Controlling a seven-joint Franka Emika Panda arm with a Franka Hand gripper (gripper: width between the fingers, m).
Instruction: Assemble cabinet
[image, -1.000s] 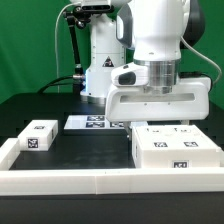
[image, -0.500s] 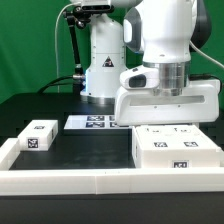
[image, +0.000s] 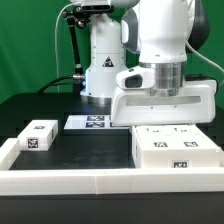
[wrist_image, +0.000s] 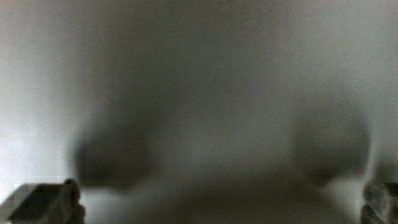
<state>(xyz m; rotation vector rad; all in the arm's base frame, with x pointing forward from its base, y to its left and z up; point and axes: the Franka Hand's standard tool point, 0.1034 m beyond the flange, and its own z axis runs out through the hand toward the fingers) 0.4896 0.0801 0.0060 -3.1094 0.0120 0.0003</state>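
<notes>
The wrist view is a grey-white blur with nothing to make out, and the end effector (wrist_image: 214, 205) shows there only as 2 dark fingertips (wrist_image: 43, 204) cut off at the picture's rim. In the exterior view its white body hides one end of the marker board (image: 92, 122), and its fingers are hidden behind the cabinet; the cabinet's tags (image: 180, 163) are too small to read.

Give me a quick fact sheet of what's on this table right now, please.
Arm: white, hand behind the cabinet
Tool: open, fingers wide apart
Cabinet: exterior view's right, behind the rail
Small block: exterior view's left, apart from the cabinet
Marker board: flat, near the arm's base
Wrist view: blurred white surface close up
</notes>
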